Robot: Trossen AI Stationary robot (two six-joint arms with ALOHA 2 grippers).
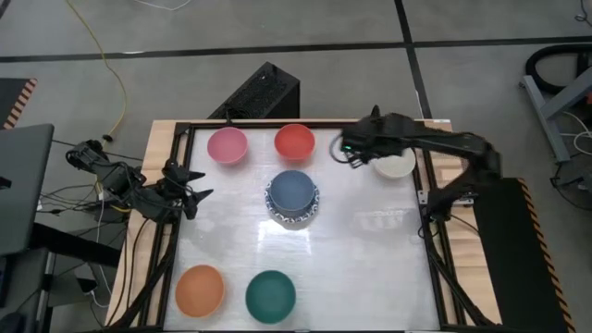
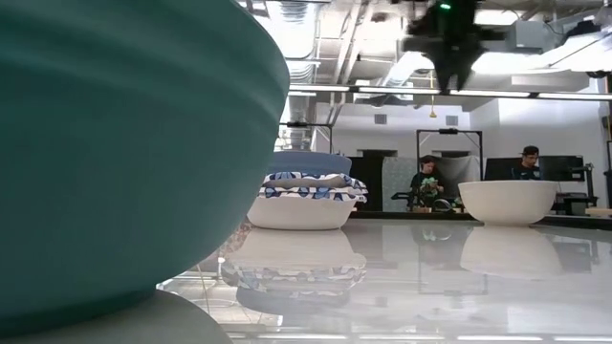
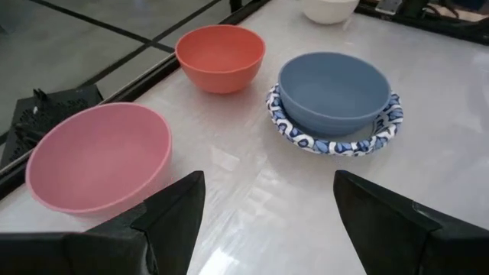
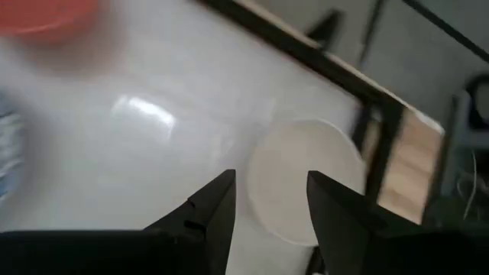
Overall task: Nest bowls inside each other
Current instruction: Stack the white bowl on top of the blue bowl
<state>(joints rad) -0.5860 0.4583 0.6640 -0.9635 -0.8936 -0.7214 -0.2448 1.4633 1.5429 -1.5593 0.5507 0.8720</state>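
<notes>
Right end effector (image 1: 353, 154): raised above the tabletop near the far right corner, just beside the cream bowl; fingers (image 4: 218, 210) parted with a clear gap, gripping nothing; cream bowl seen below and past the fingertips in the right wrist view.
Left end effector (image 1: 192, 191): parked at the left edge of the tabletop, near the pink bowl; fingers (image 3: 176, 210) spread wide, empty.
Cream bowl (image 1: 398, 165): upright on the tabletop at the far right, standing alone, apart from the other bowls.
Dark blue bowl (image 1: 292, 191): nested upright inside the stack of white bowls with blue-patterned rims, at the centre of the tabletop.
Patterned bowls (image 2: 308, 199): stacked inside one another under the dark blue bowl; patterned rims visible as layered bands in the low view; exact count not readable.
Pink bowl (image 1: 227, 145): upright, far left of the tabletop, standing alone.
Red bowl (image 1: 294, 141): upright, far centre, just beside the pink bowl, not touching.
Orange bowl (image 1: 200, 289): upright, near left corner.
Dark green bowl (image 1: 270, 295): upright, near edge, beside the orange bowl, apart from it; fills the left of the low view.
Tabletop (image 1: 370, 250): glossy white surface, framed by dark rails.
Background: two persons (image 2: 427, 182) seated in the room beyond the tabletop.
</notes>
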